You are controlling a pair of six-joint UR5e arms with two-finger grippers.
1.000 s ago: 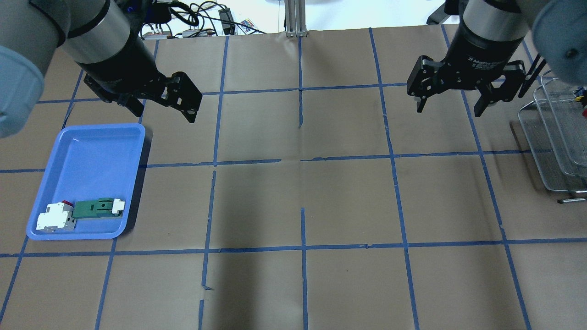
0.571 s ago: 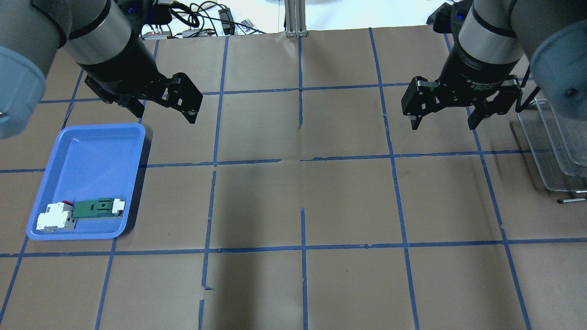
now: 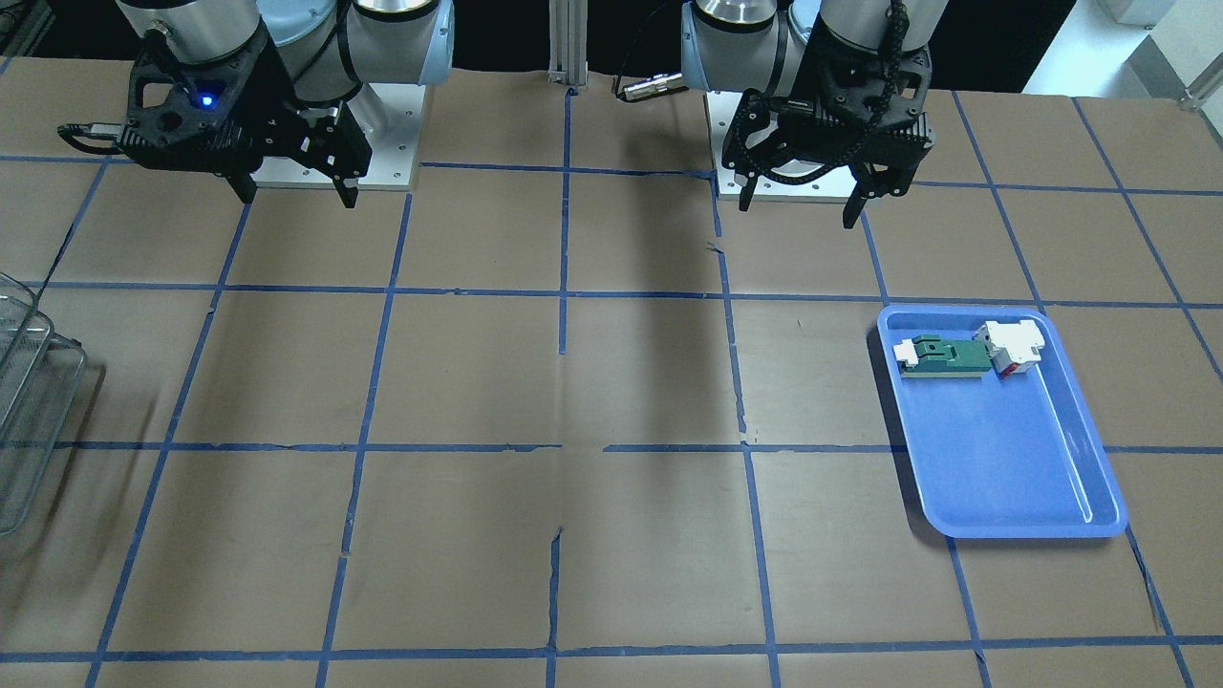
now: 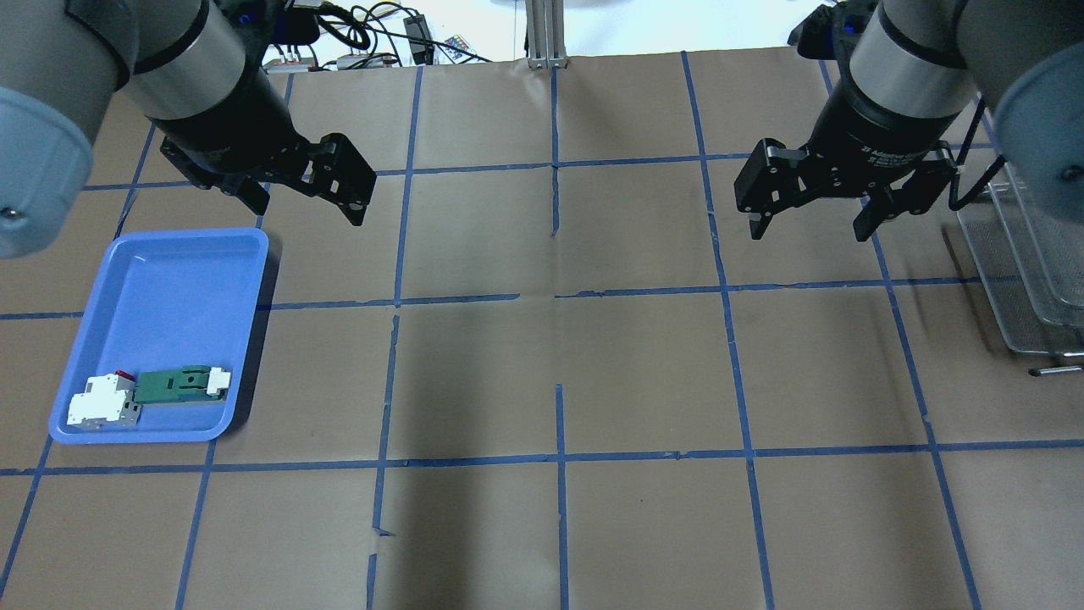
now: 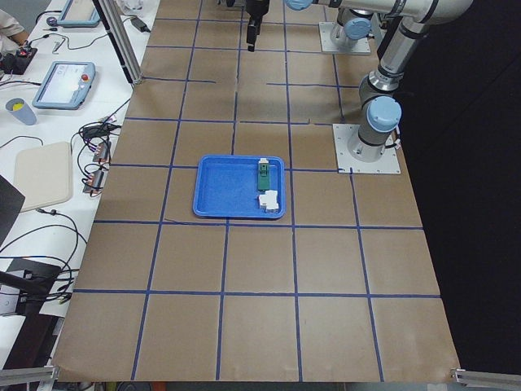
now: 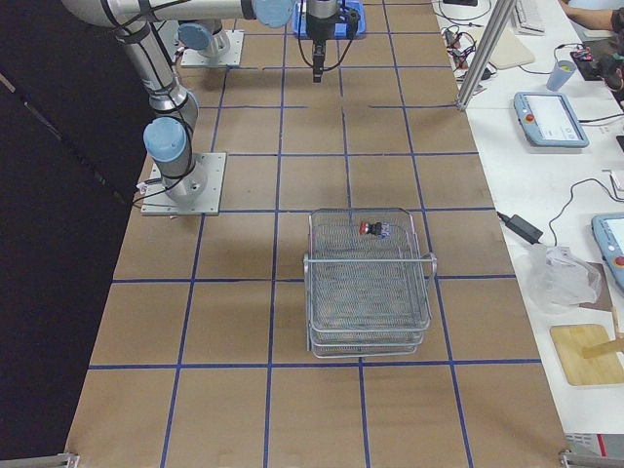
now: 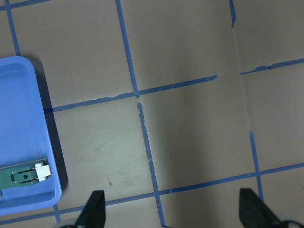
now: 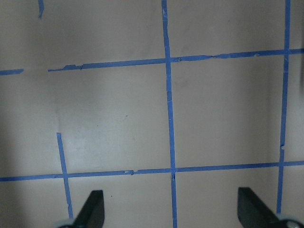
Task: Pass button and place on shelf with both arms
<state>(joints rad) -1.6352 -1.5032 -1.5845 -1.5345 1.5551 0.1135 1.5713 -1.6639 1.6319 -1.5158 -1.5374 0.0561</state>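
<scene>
The button, with its red head, lies on the top tier of the wire-mesh shelf; it shows only in the exterior right view. The shelf stands at the table's right end and at the left edge of the front-facing view. My right gripper is open and empty, hovering left of the shelf and apart from it. My left gripper is open and empty, above the table to the right of the blue tray.
A blue plastic tray lies at the left of the table. It holds a green-and-white flat module and a white block with red. Brown paper with a blue tape grid covers the table.
My right gripper has moved away from the shelf, towards the table's middle and nearer me, still open. My left gripper has hardly moved.
</scene>
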